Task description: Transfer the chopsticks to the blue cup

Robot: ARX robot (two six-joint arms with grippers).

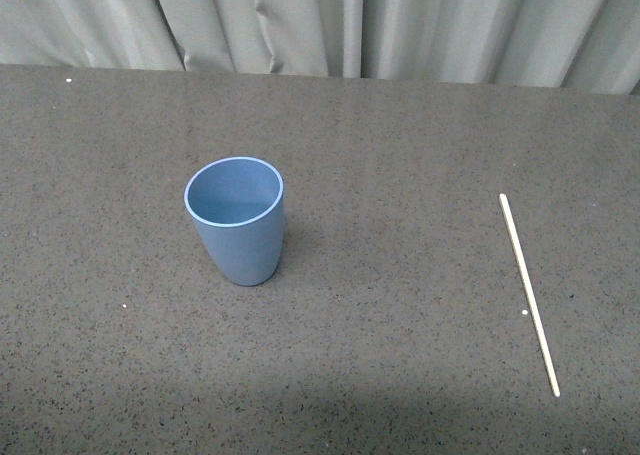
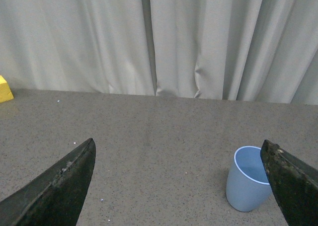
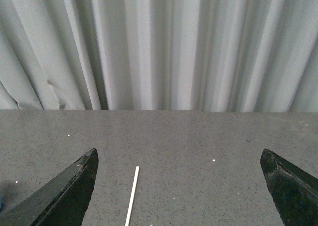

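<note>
The blue cup (image 1: 236, 221) stands upright and empty on the dark speckled table, left of centre. The chopstick (image 1: 528, 291), a single thin pale stick, lies flat on the table at the right, far from the cup. Neither arm shows in the front view. In the left wrist view my left gripper (image 2: 179, 151) is open and empty, with the cup (image 2: 246, 182) beside one of its fingers (image 2: 293, 184). In the right wrist view my right gripper (image 3: 179, 159) is open and empty, above the table, with the chopstick's far end (image 3: 132, 196) lying between its fingers.
A grey curtain (image 1: 330, 20) hangs behind the table's far edge. A yellow block (image 2: 5, 89) sits at the table's edge in the left wrist view. Small white specks (image 1: 524, 313) dot the table surface.
</note>
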